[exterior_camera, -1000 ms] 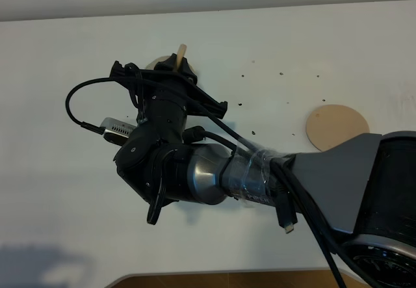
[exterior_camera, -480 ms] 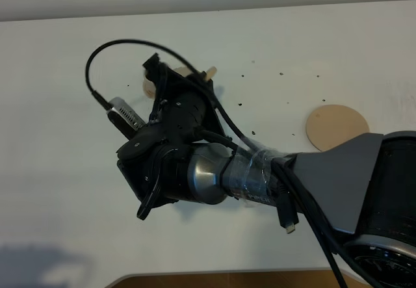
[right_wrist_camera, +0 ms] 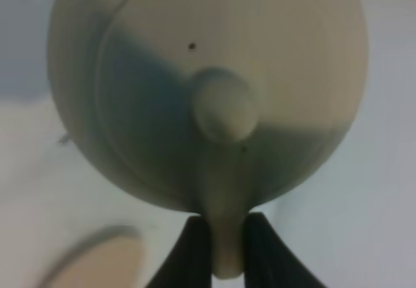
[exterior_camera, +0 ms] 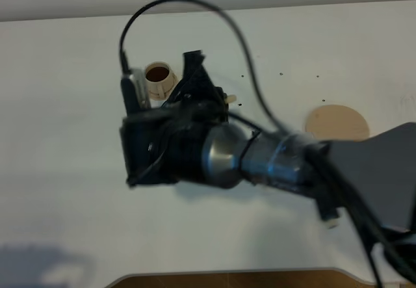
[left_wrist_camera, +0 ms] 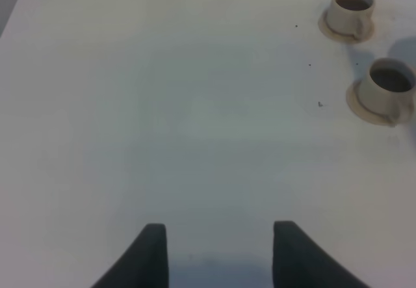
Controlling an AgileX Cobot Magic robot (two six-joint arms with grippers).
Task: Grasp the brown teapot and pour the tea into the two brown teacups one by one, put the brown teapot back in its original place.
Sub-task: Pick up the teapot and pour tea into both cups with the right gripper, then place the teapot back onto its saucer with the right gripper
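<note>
White worktop carries two brown teacups and the coaster. My right pincer clamps the brown teapot handle aloft beside one cup; my left pincer hangs agape, empty.

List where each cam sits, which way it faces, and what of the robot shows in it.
Exterior high: mounted above, looking down on the white table; the right arm crosses the view, hiding most of the brown teapot; one teacup and the round coaster show.
Left wrist: on the left arm, facing the table; left gripper fingertips apart, two teacups beyond.
Right wrist: on the right arm, close on the teapot lid; right gripper fingers pinch its handle.
Shared: a teacup in the exterior and left wrist views.
</note>
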